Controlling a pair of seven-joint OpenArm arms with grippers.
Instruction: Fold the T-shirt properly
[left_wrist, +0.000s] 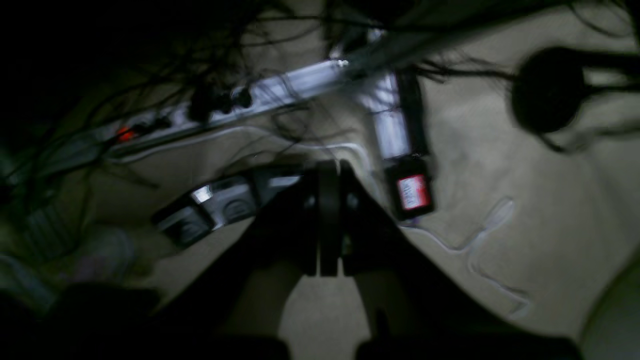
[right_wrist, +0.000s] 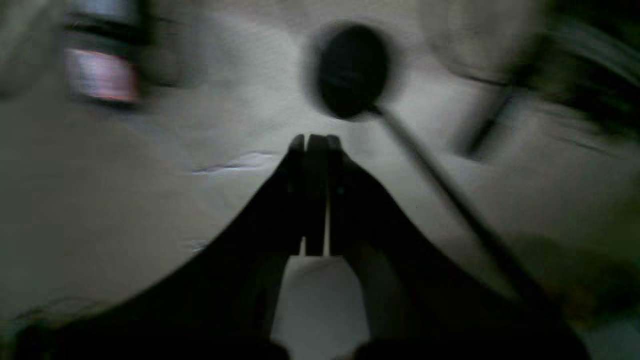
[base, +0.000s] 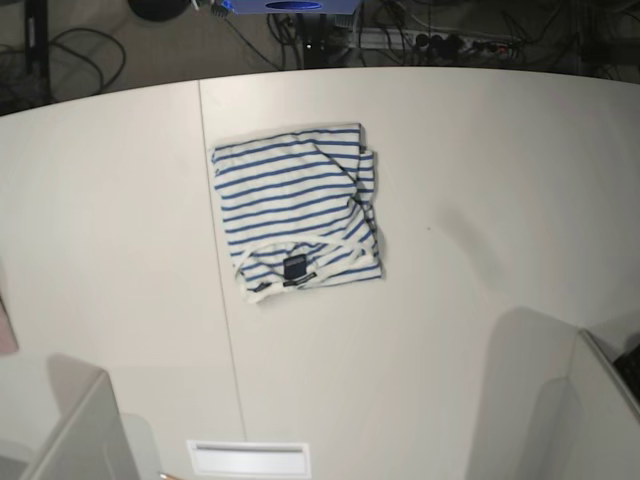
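Observation:
The T-shirt (base: 295, 210) lies folded into a compact rectangle on the white table (base: 480, 180), left of centre in the base view. It is white with blue stripes, and its dark neck label (base: 294, 266) faces up near the front edge of the fold. Neither arm shows in the base view. In the left wrist view my left gripper (left_wrist: 328, 167) is shut with nothing between its fingers, looking at a dim floor. My right gripper (right_wrist: 315, 142) is likewise shut and empty in the blurred right wrist view. No T-shirt appears in either wrist view.
A power strip (left_wrist: 270, 92) with cables, a black box with a red label (left_wrist: 412, 192) and a round black foot (left_wrist: 547, 90) lie on the floor under the left wrist. Cables and equipment (base: 420, 35) sit beyond the table's far edge. A seam (base: 215, 240) runs across the table.

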